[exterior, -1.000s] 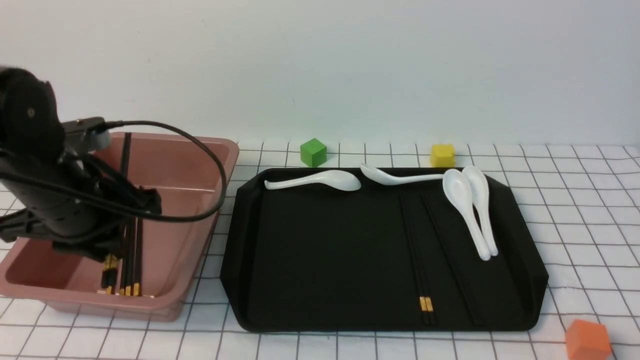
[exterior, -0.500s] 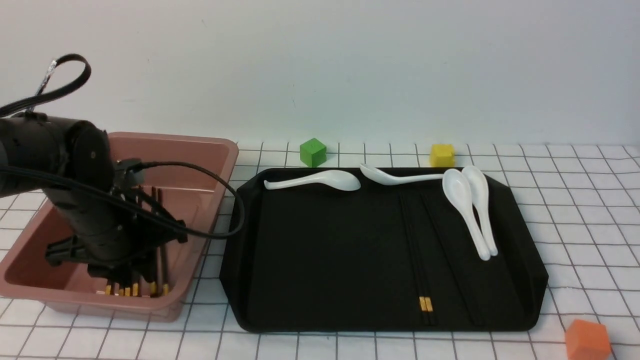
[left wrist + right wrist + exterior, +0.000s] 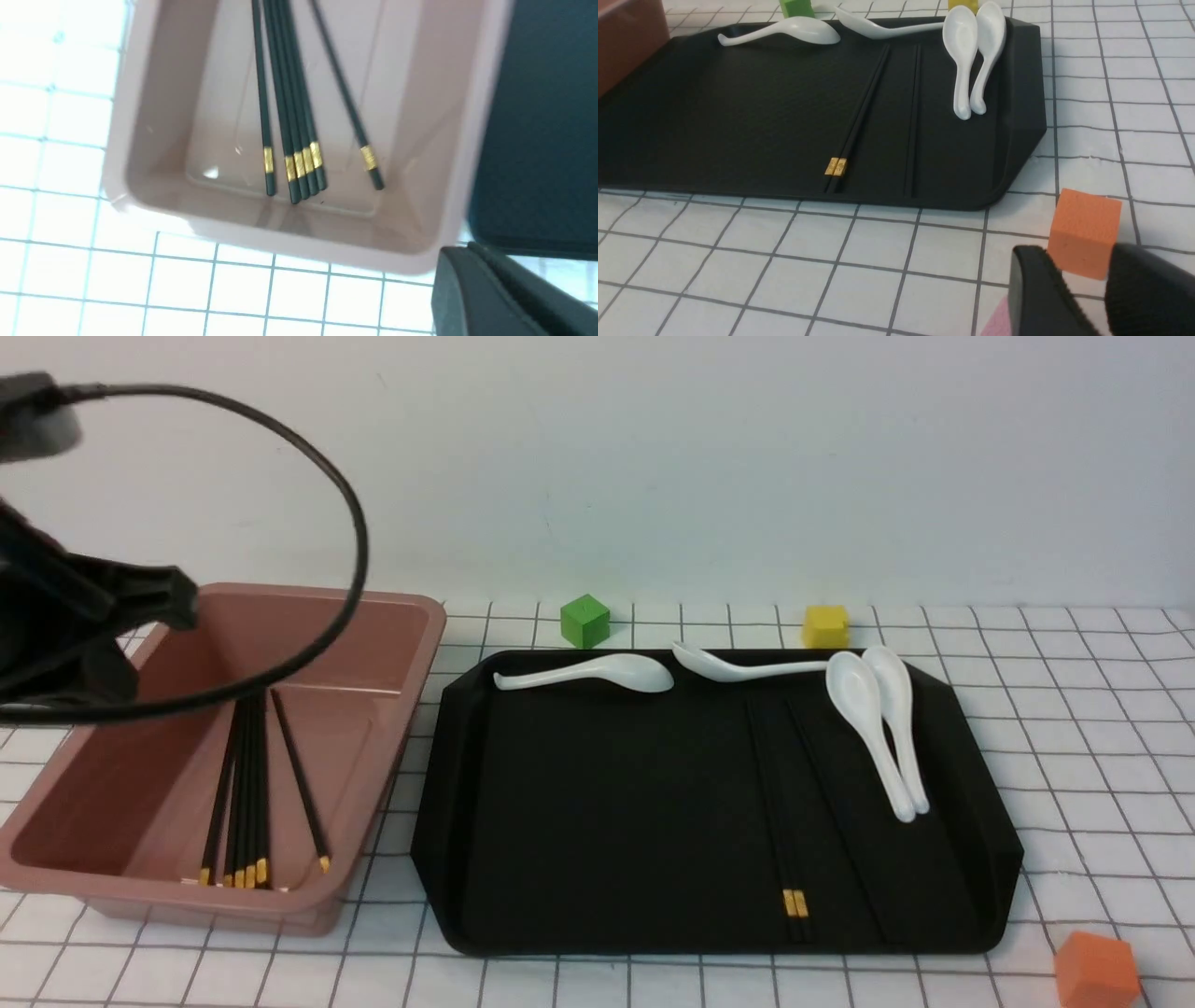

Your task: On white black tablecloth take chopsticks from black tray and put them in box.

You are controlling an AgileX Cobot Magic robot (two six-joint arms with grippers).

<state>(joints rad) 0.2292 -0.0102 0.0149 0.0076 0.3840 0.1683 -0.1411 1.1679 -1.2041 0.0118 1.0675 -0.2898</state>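
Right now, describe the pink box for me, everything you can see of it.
The box is a deep, dusty-pink rectangular bin, plastic by its look, with rounded corners and a flared rim. It stands upright and open-topped on the gridded tablecloth, close beside the black tray; whether they touch is unclear. Several black chopsticks with gold bands lie lengthwise on its floor.

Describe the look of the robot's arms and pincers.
The left arm is matt black and bulky, with a thick black cable looping from it. The left pincer shows as a smooth black wedge. The right pincer has two black fingers with finely ribbed pads. No markings show.
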